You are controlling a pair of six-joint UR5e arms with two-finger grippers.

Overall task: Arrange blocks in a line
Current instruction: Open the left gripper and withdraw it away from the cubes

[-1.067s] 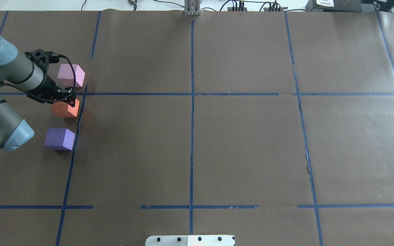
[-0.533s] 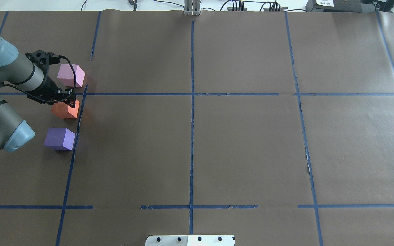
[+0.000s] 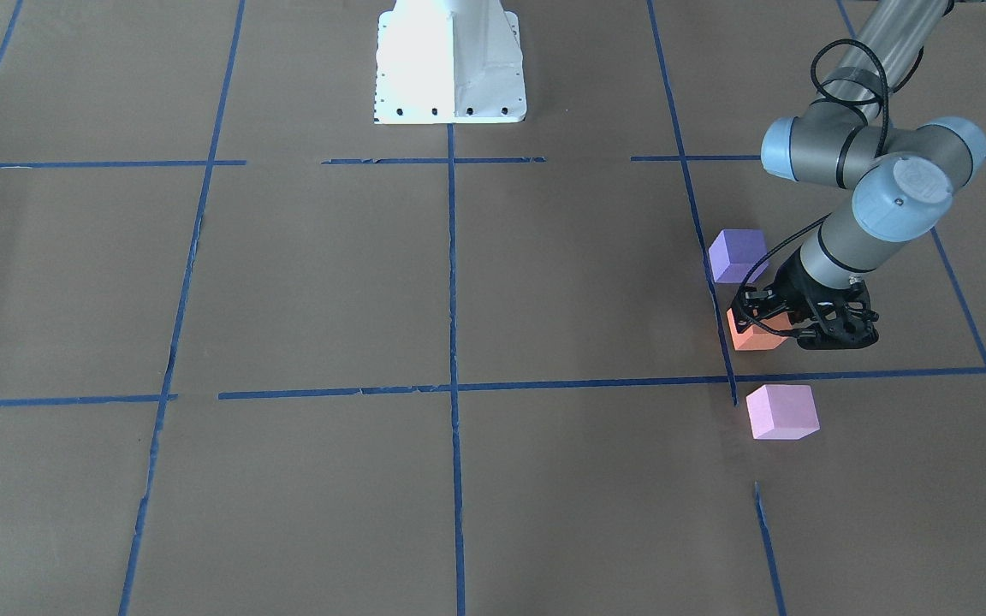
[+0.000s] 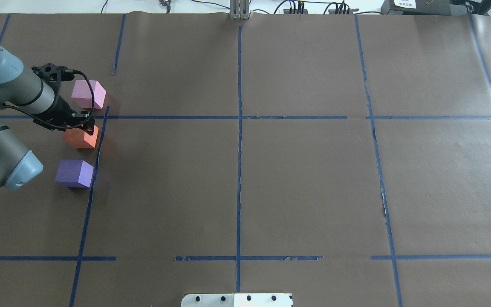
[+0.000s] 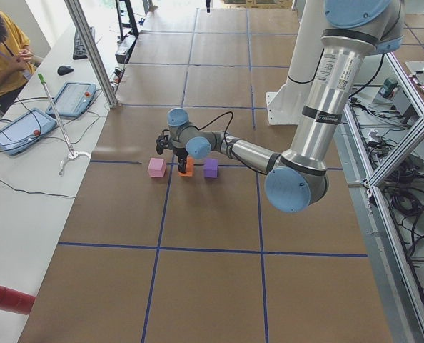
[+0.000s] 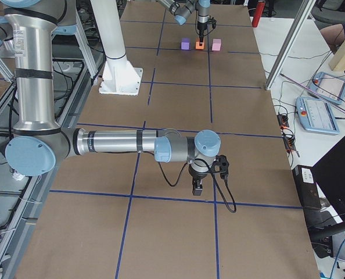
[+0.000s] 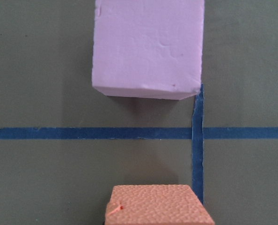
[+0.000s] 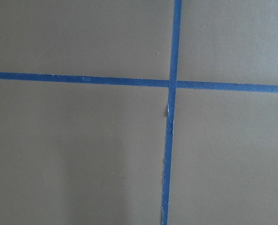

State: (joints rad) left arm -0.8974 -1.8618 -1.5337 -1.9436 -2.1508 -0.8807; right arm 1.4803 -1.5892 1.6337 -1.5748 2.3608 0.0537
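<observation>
one row of three runs beside a blue tape line (image 4: 96,157) on the brown worktop (image 4: 296,179): the pink block (image 4: 88,94), the orange block (image 4: 80,137) in the middle, the purple block (image 4: 74,172), each apart from the next. the left claw (image 4: 84,123) is down at the orange block; i cannot tell if it grips it. the right claw (image 6: 198,187) hangs over bare worktop well apart, and its state i cannot tell either.
</observation>
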